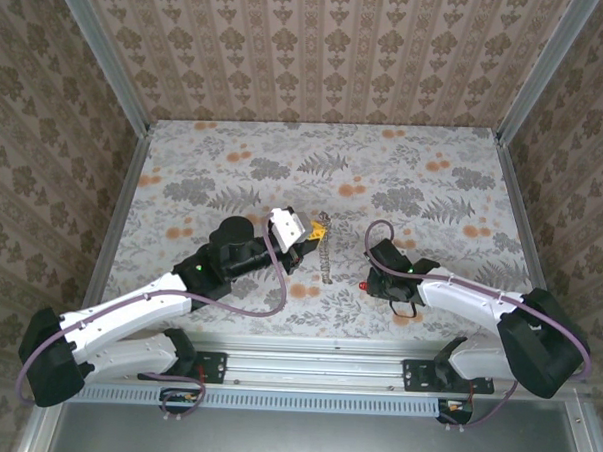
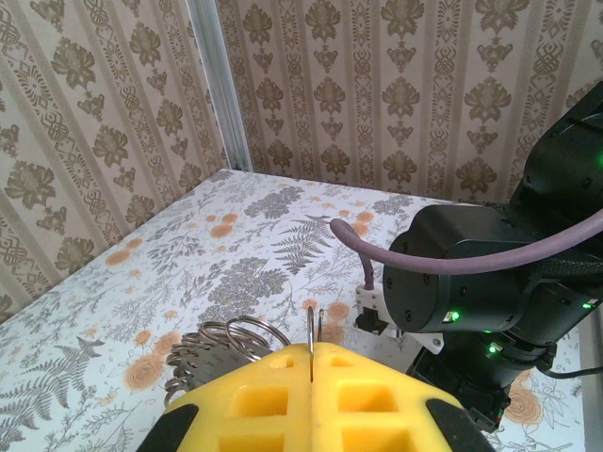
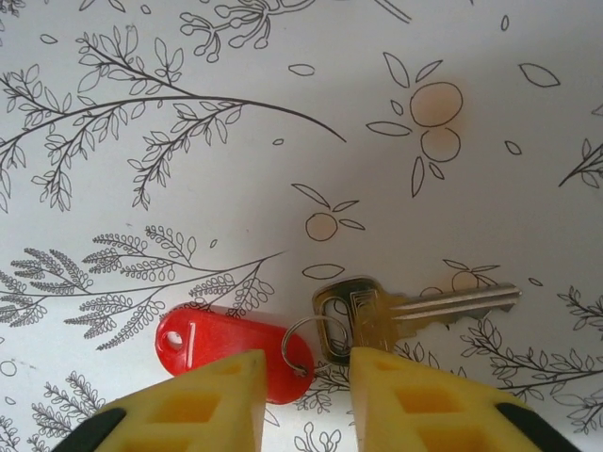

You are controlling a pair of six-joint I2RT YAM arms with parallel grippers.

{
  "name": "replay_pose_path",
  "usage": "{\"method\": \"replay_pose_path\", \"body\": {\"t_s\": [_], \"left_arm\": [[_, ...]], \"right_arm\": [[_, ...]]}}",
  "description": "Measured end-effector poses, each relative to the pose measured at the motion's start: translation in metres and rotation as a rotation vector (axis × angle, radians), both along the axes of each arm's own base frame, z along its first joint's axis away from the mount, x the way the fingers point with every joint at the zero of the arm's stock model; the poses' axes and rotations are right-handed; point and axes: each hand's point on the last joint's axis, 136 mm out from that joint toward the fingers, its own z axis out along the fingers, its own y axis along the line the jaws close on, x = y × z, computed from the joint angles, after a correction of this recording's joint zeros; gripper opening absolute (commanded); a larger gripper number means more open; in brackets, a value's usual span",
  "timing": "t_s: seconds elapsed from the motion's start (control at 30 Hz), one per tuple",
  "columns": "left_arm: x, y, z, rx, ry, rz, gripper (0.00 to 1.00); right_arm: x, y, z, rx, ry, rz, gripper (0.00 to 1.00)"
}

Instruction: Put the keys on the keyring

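table (image 1: 235, 148): floral cloth | walls (image 1: 329, 47): damask paper | left gripper (image 2: 311, 350): clenched on keyring (image 2: 240, 331) | right gripper (image 3: 306, 365): released, astride key (image 3: 415, 311)

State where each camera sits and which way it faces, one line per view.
Top external: above and behind the bases, looking down at the table; both arms show.
Left wrist: raised, facing the back wall across the table; shut left pincer on the keyring, right arm beyond.
Right wrist: straight down on key and red tag; open right pincer.
Shared: the red tag, in top external and right wrist.
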Motion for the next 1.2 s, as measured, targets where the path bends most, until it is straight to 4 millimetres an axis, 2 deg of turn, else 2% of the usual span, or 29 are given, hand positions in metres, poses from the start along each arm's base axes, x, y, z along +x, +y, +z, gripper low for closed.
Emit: {"method": "replay_pose_path", "body": {"t_s": [0.33, 0.5, 0.9, 1.2], "left_arm": [[0.000, 0.000, 0.001, -0.006, -0.003, 0.000, 0.00], [0.000, 0.000, -0.002, -0.001, 0.001, 0.000, 0.00], [0.000, 0.000, 0.000, -0.007, -0.003, 0.000, 0.00], [0.000, 0.000, 0.000, -0.010, 0.003, 0.001, 0.00]], "right_arm": [[0.000, 0.000, -0.002, -0.005, 0.006, 0.000, 0.33], [0.002, 0.000, -0.008, -0.017, 0.012, 0.002, 0.25], [0.006, 0.000, -0.003, -0.017, -0.018, 0.011, 0.00], [0.008, 0.002, 0.016, 0.022, -0.073, 0.013, 0.00]]}}
